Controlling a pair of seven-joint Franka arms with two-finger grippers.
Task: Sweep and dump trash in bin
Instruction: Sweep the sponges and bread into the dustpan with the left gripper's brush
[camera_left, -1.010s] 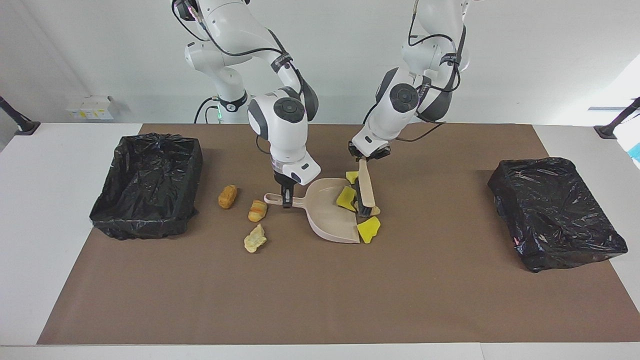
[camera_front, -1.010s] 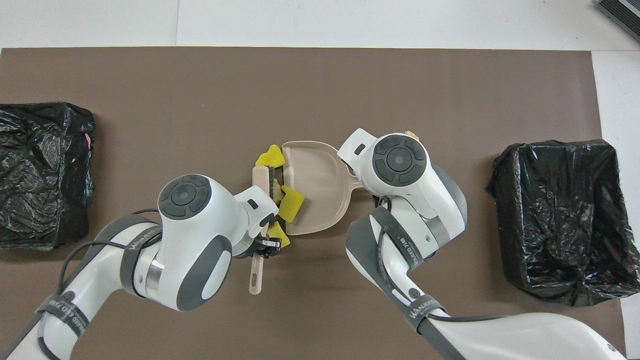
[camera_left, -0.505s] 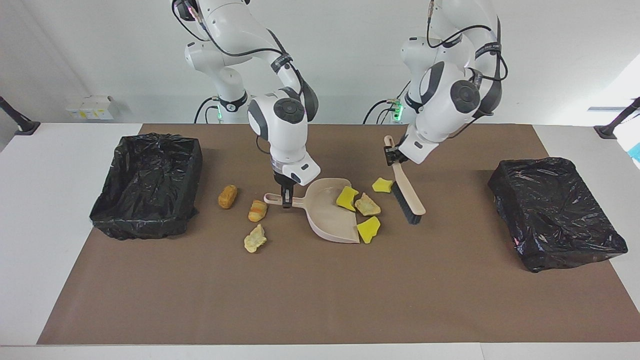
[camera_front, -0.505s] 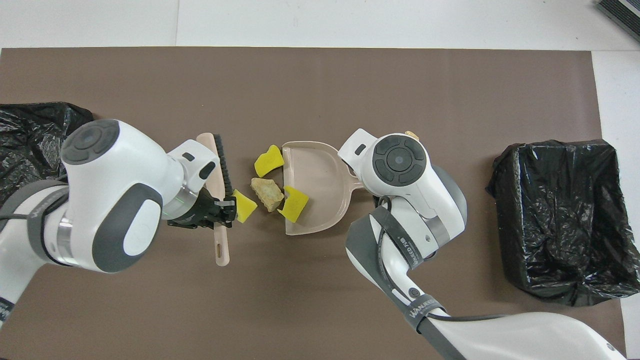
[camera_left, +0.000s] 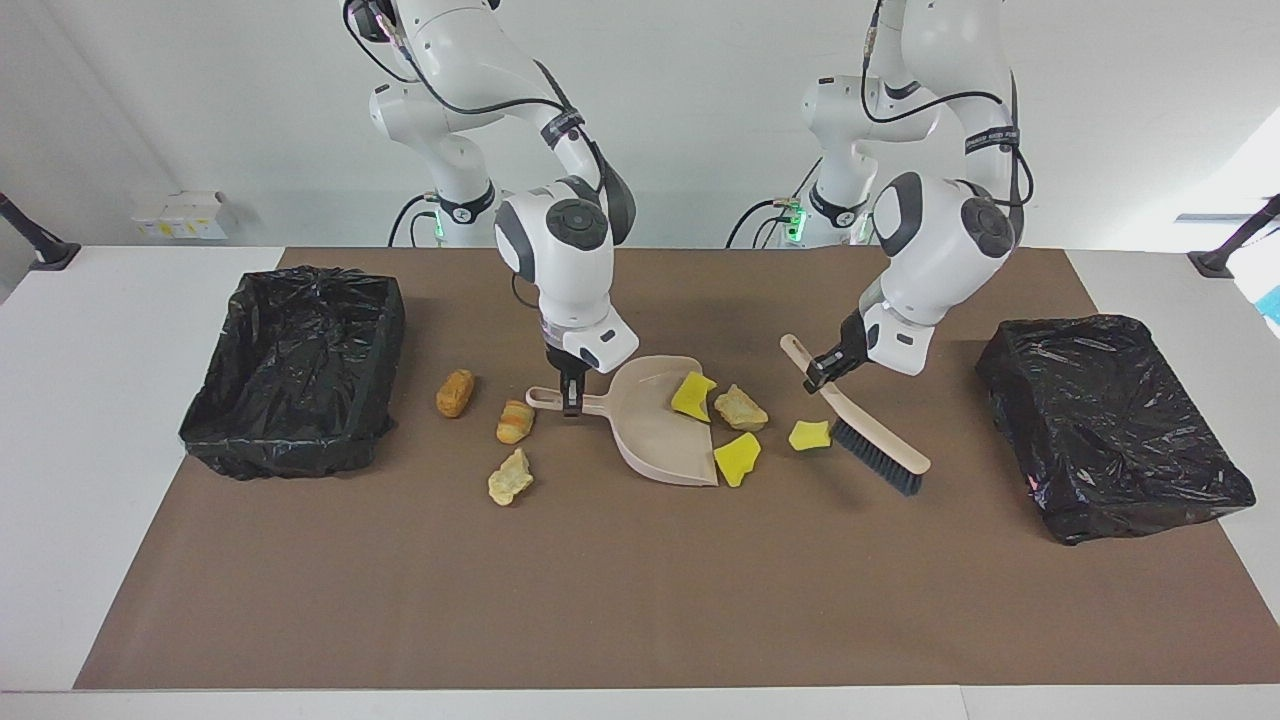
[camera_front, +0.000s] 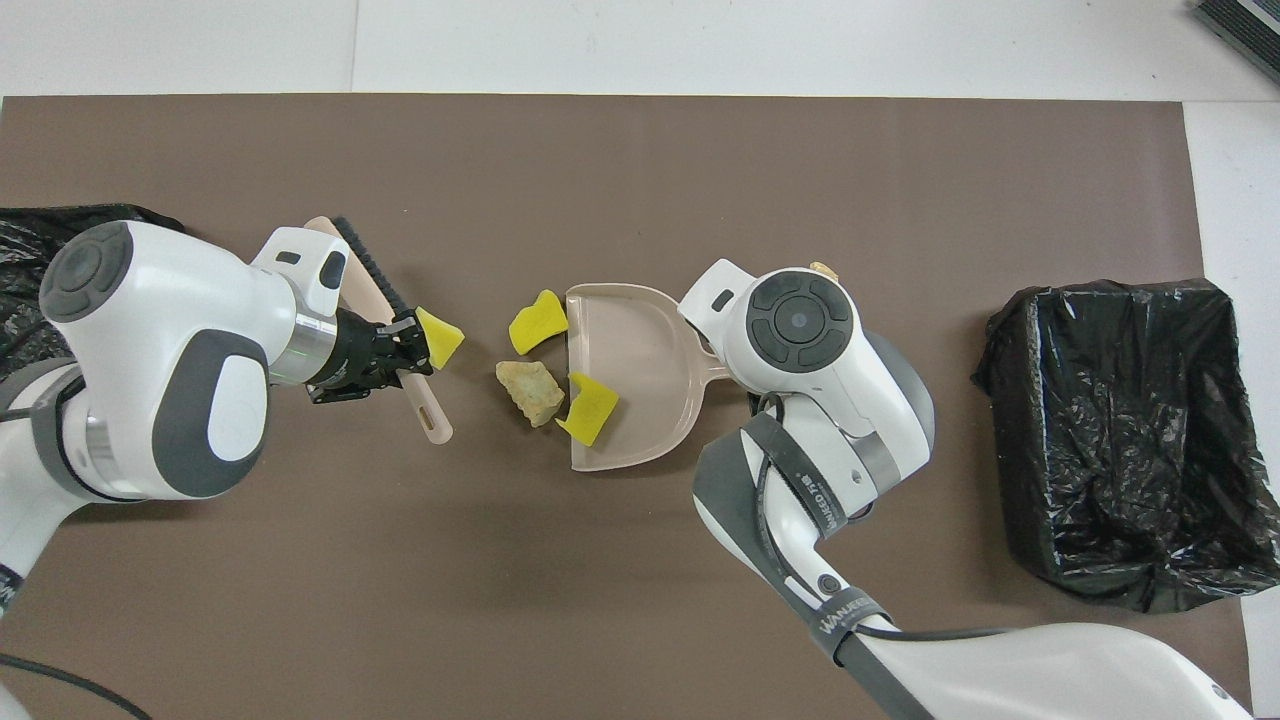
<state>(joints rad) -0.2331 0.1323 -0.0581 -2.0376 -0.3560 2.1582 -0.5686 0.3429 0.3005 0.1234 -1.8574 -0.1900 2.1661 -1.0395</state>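
Note:
My right gripper (camera_left: 571, 400) is shut on the handle of the beige dustpan (camera_left: 655, 430), which lies flat on the mat (camera_front: 630, 375). My left gripper (camera_left: 818, 375) is shut on the beige brush (camera_left: 875, 455), its bristles low over the mat toward the left arm's end (camera_front: 365, 265). One yellow trash chunk (camera_left: 692, 395) rests on the pan's lip. A tan chunk (camera_left: 740, 407) and a yellow chunk (camera_left: 737, 458) lie at the pan's mouth. Another yellow chunk (camera_left: 808, 435) lies beside the bristles. Three orange and pale chunks (camera_left: 515, 421) lie beside the pan's handle.
A black-lined bin (camera_left: 300, 370) stands at the right arm's end of the table (camera_front: 1120, 440). A second black-lined bin (camera_left: 1110, 420) stands at the left arm's end. In the overhead view the right arm hides the chunks beside the handle.
My left gripper has swung the brush away from the dustpan's mouth toward the left arm's end. One yellow chunk went with the bristles. The right gripper and dustpan have not moved.

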